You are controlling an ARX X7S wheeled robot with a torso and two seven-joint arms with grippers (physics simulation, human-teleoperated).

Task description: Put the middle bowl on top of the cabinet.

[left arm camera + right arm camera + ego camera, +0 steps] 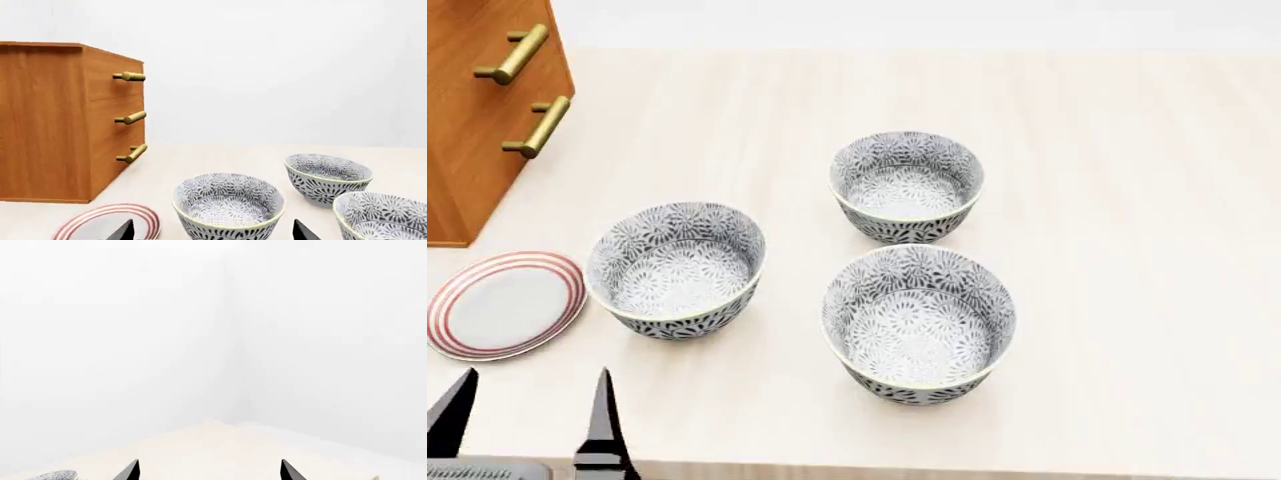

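Observation:
Three alike white bowls with a grey-black leaf pattern stand in a triangle on the table: a left bowl (677, 270), a far bowl (908, 185) and a near bowl (918, 322). I cannot tell which one is the middle bowl. My left gripper (527, 415) is open at the table's near edge, short of the left bowl (229, 205), which sits centred between its fingers in the left wrist view. The orange-brown cabinet (481, 110) with brass handles stands at the far left. My right gripper (208, 467) is open, empty and faces a white wall.
A white plate with red rings (505, 305) lies between the left bowl and the cabinet (60, 120), close to my left gripper (212, 227). The pale wooden table (1134, 200) stretches bare to the right. A white wall rises behind it.

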